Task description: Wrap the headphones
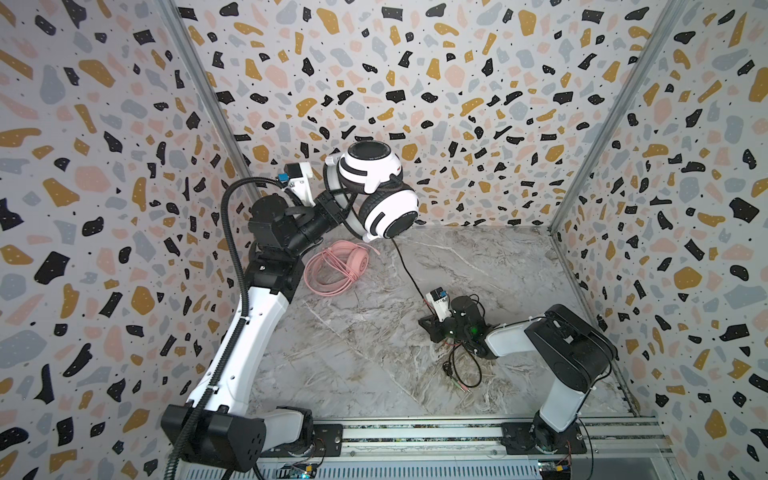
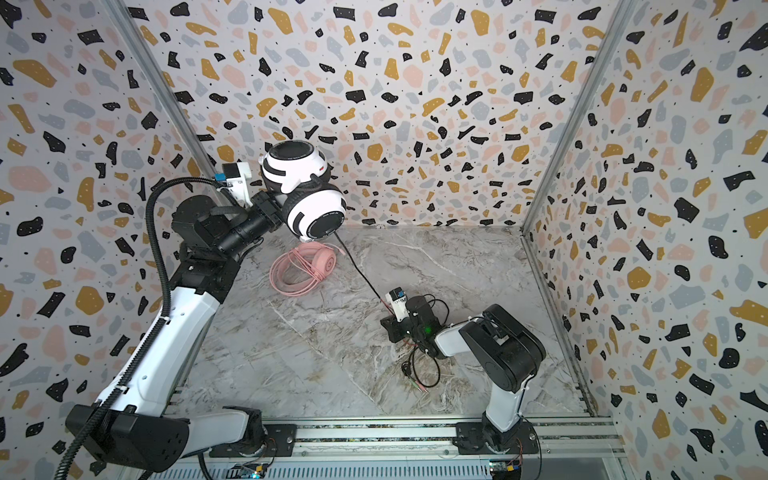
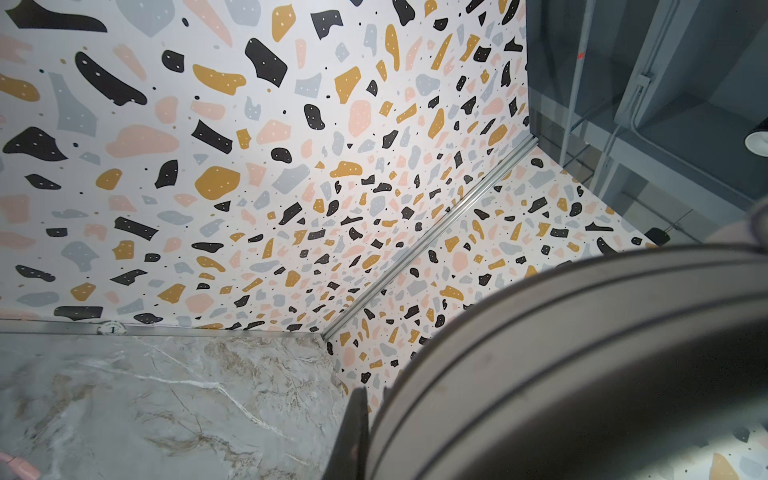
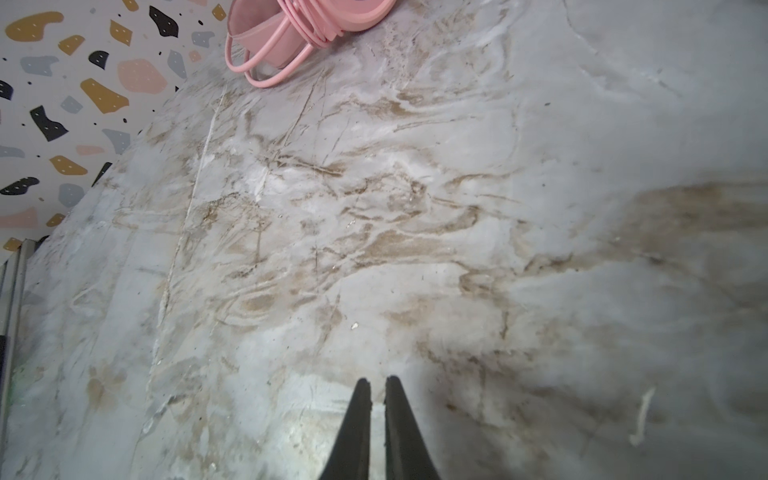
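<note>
The white-and-black headphones [image 1: 376,172] [image 2: 296,166] hang in the air near the back wall. My left gripper [image 1: 336,205] [image 2: 272,212] is shut on their band. In the left wrist view that curved band [image 3: 540,332] fills the frame right beside the left gripper [image 3: 372,392]. Their black cable [image 1: 405,270] [image 2: 359,274] runs taut down to my right gripper [image 1: 431,323] [image 2: 390,326], low over the marble table. In the right wrist view the right gripper [image 4: 377,380] is shut to a thin slit with no cable showing between the tips. The pink headphones [image 1: 332,270] [image 2: 299,270] [image 4: 291,37] lie on the table with their cable coiled round them.
Slack black cable with its plugs [image 1: 461,374] [image 2: 419,374] lies looped on the table [image 1: 353,353] under the right forearm. Patterned walls close in the back and both sides. A metal rail [image 1: 415,432] carrying the arm bases runs along the front edge.
</note>
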{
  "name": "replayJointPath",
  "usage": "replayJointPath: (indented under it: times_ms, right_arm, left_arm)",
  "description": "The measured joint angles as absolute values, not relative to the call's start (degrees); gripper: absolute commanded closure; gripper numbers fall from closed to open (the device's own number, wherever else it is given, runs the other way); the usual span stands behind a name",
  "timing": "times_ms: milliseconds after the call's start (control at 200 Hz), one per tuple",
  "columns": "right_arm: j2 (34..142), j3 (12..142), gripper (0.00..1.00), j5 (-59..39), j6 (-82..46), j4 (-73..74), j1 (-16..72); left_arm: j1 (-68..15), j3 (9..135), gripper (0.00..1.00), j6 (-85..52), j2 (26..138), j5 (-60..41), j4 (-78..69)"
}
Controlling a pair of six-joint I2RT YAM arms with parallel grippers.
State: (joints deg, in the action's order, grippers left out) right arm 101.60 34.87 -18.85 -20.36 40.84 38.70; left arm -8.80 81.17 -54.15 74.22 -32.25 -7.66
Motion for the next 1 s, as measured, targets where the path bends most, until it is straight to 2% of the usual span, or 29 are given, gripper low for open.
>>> replayJointPath:
  times_ms: [315, 676, 876, 996]
  right_arm:
    - [92.5, 28.4, 0.96, -15.1, -20.9, 39.0, 44.5]
    - [75.0, 22.5, 0.98, -4.0, -21.8, 24.3, 54.2]
    - [62.7, 20.5, 1.00, 2.8, -23.6, 13.3, 54.6]
    - [56.9, 20.0, 1.00, 5.4, -24.5, 9.2, 51.6]
  left_arm:
    - [-8.8, 81.5, 1.00, -55.3, 76.9, -24.4, -6.8]
    - [-8.5, 77.7, 1.00, -53.4, 78.3, -4.1, 1.1]
    - [-7.0, 75.8, 1.00, -50.0, 80.5, -1.8, 4.2]
    - [-6.0, 75.6, 1.00, -47.9, 81.6, -2.7, 5.6]
